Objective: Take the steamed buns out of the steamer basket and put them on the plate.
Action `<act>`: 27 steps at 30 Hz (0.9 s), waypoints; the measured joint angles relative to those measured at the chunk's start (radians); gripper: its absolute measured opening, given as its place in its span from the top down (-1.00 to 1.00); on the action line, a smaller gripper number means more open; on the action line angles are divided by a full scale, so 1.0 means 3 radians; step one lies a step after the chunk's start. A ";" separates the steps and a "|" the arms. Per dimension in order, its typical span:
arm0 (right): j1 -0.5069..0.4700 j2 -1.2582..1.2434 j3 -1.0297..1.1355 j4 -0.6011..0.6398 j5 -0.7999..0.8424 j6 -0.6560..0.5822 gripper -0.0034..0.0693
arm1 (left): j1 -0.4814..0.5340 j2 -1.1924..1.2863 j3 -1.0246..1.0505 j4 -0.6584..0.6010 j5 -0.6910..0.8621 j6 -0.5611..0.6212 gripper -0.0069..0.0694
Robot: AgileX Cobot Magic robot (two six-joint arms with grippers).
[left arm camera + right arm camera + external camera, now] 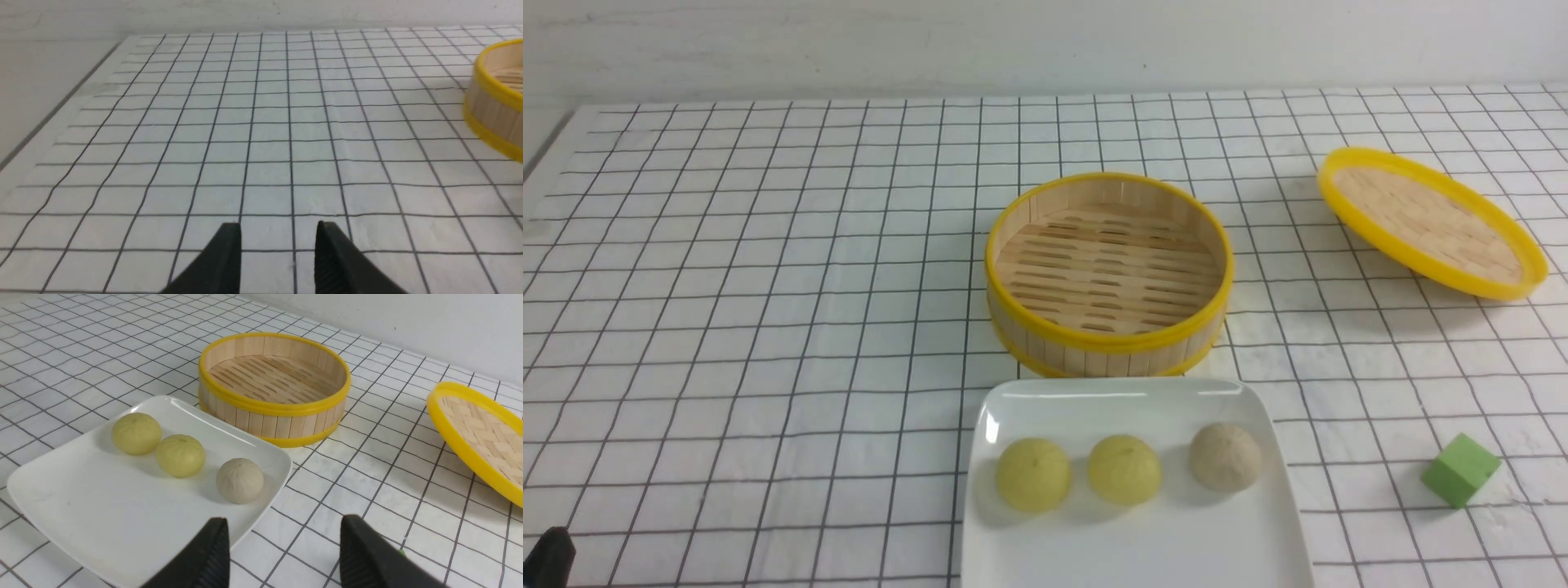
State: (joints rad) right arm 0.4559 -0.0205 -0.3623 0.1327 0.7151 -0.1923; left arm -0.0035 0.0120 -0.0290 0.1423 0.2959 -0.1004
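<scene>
Nearest the robot, the white square plate (pixel 1131 539) lies on the grid-patterned tablecloth (pixel 768 327), its near edge cut off by the bottom of the front view. All three steamed buns sit on it in a row across its far half: a pale yellow bun (pixel 1033 474) at the left, a second yellow bun (pixel 1124 469) just beside it in the middle, and a beige-white bun (pixel 1224 456) at the right, close to the plate's right edge.

The right gripper (pixel 284 549) shows only in its own wrist view, hanging above the cloth beside the plate's corner; its black fingers are spread wide and hold nothing. The left gripper (pixel 280 253) hovers over bare cloth well to the left of the basket, fingers parted with nothing between them. A dark part of the left arm (pixel 549 558) peeks in at the lower left corner of the front view.

To the right of the plate, apart from it, stands a green cube (pixel 1460 469).

Just behind the plate sits the bamboo steamer basket (pixel 1107 339), upright, its slatted floor bare. Farther back and to the right, the yellow-rimmed woven lid (pixel 1431 219) rests tilted on the cloth, its inside facing up.
</scene>
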 joint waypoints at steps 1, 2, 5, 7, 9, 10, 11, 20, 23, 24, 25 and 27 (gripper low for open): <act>0.0000 0.0000 0.0000 0.0000 0.0000 0.0000 -0.13 | 0.0047 0.0000 0.0052 0.0000 0.0000 -0.0008 0.08; 0.0000 0.0000 0.0000 0.0000 0.0000 0.0000 -0.13 | 0.0067 0.0000 0.0090 0.0000 0.0000 -0.0008 0.08; 0.0000 0.0000 0.0000 0.0000 0.0000 0.0000 -0.13 | 0.0087 0.0000 0.0161 -0.0007 0.0023 -0.0009 0.08; 0.0000 0.0000 0.0000 0.0000 0.0000 0.0000 -0.13 | 0.0091 -0.0012 0.0184 -0.0014 0.0047 -0.0012 0.08; 0.0000 0.0000 0.0000 0.0000 0.0000 0.0000 -0.13 | 0.0091 -0.0056 0.0191 -0.0021 0.0061 -0.0012 0.08; 0.0000 0.0000 0.0000 0.0000 0.0000 0.0000 -0.13 | 0.0091 -0.0068 0.0191 -0.0024 0.0086 -0.0012 0.08; 0.0000 0.0000 0.0000 0.0000 0.0000 0.0000 -0.13 | 0.0091 -0.0077 0.0191 -0.0025 0.0136 -0.0015 0.08; 0.0000 0.0000 0.0000 -0.0001 0.0000 0.0000 -0.13 | 0.0091 -0.0077 0.0180 -0.0035 0.0273 -0.0015 0.08; 0.0000 0.0000 0.0000 -0.0001 0.0000 0.0000 -0.13 | 0.0091 -0.0077 0.0180 -0.0035 0.0273 -0.0015 0.08; 0.0000 0.0000 0.0000 -0.0004 0.0000 0.0000 -0.13 | 0.0091 -0.0077 0.0180 -0.0035 0.0273 -0.0015 0.08; 0.0000 0.0000 0.0000 -0.0004 0.0000 0.0000 -0.13 | 0.0091 -0.0077 0.0180 -0.0035 0.0273 -0.0015 0.08; 0.0000 0.0000 0.0000 -0.0004 0.0000 0.0000 -0.13 | 0.0091 -0.0077 0.0180 -0.0035 0.0273 -0.0015 0.08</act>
State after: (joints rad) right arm 0.4559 -0.0205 -0.3623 0.1315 0.7151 -0.1923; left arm 0.0238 -0.0112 0.0250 0.1319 0.3777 -0.1050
